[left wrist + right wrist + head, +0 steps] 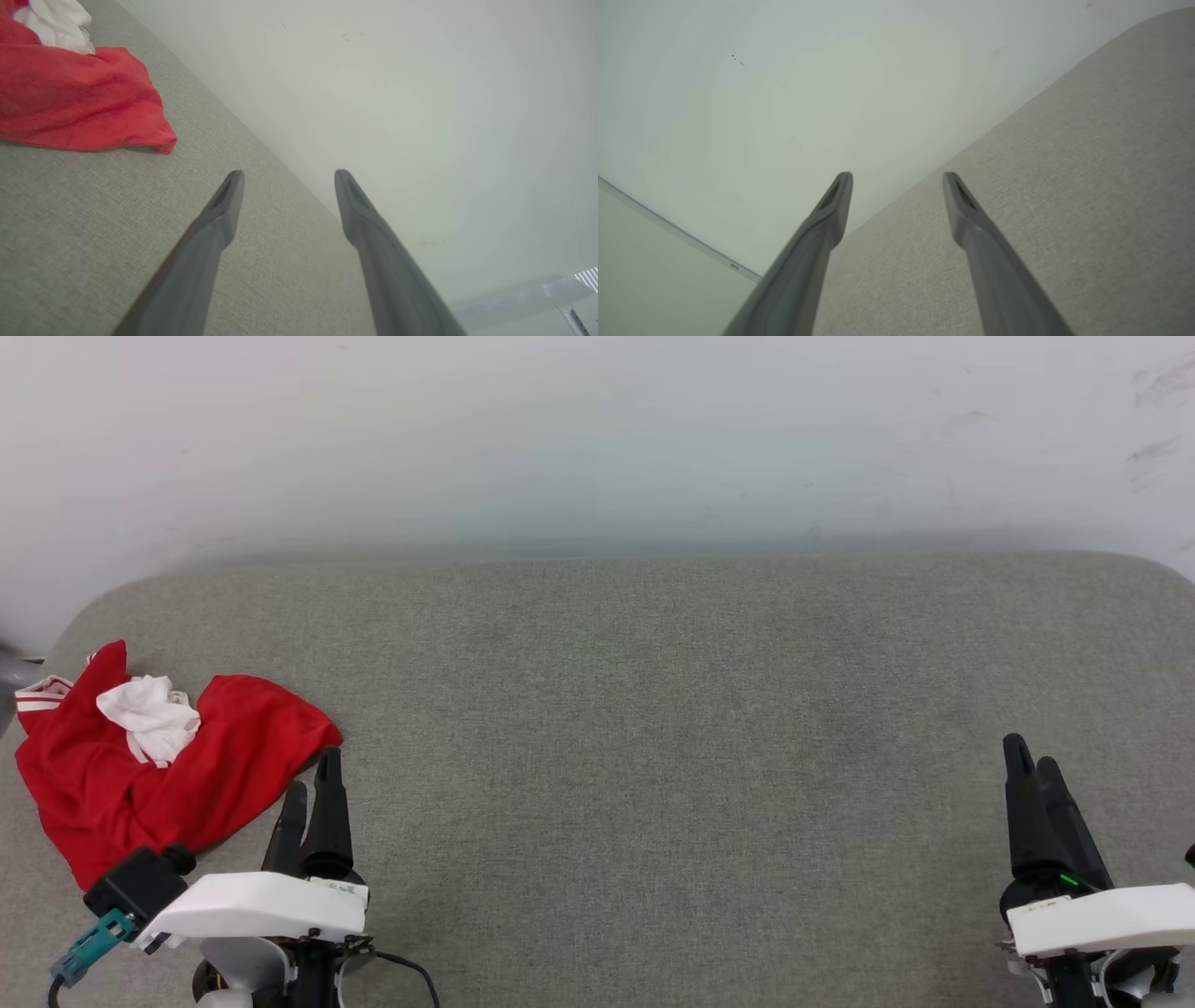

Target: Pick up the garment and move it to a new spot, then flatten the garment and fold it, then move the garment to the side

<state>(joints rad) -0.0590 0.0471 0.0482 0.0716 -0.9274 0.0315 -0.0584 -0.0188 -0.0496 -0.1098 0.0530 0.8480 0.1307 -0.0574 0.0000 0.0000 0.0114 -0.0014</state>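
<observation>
The garment (177, 765) lies crumpled on the worktop (653, 756); every step appears outstanding. Left end effector (313, 771), just beside it, and right end effector (1029, 751), well apart, are spread, empty.

Grey fabric-covered surface (653, 728), crumpled red-and-white garment (140, 765) lying at its left end

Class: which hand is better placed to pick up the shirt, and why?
Left. The open left hand sits beside the crumpled shirt; the right hand is far across the grey surface.
</observation>
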